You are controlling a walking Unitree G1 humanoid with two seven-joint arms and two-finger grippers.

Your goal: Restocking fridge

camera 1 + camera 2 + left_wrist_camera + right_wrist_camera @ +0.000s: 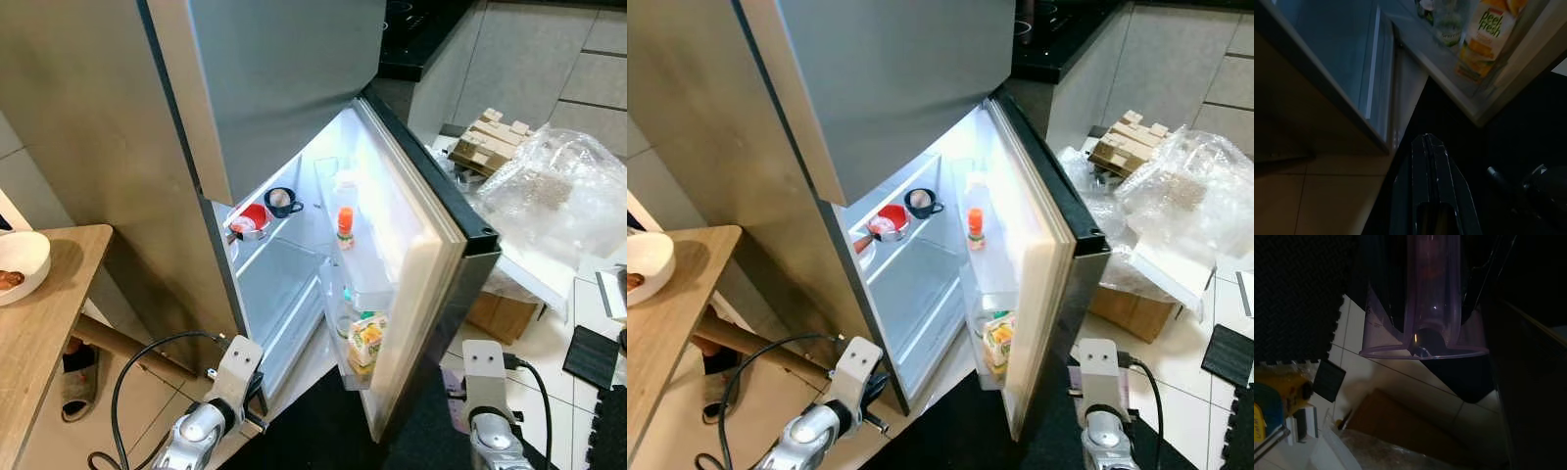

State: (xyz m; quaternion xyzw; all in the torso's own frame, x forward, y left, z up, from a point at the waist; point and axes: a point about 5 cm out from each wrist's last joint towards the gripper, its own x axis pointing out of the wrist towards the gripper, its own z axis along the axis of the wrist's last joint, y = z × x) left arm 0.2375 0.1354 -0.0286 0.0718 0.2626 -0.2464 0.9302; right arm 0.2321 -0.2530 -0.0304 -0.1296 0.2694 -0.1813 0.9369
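Fridge (294, 284) stands open ahead of the robot, its lower door (431, 294) swung out to the right, the lit compartment facing left of centre. Door bins hold an orange-capped bottle (345, 224) above and a juice carton (366, 343) below; a red cup (252, 218) and a dark cup (282, 202) sit on the inner shelf. Left end effector (1431, 161) hangs low near the fridge base, fingers pressed together, empty. Right end effector (1432, 308) hangs low, right of the door, clamped on a clear purple-tinted plastic container (1432, 340). Risk, in my judgement: the door's near edge lies between the right arm and the shelves, so a direct swing would strike it; the smooth container could slip in a two-finger grip. Open room is limited: a wooden worktop (44, 323) with a bowl (18, 264) on the left, plastic bags (558, 196) and a cardboard box (500, 315) on the right, cables trailing from both wrists.
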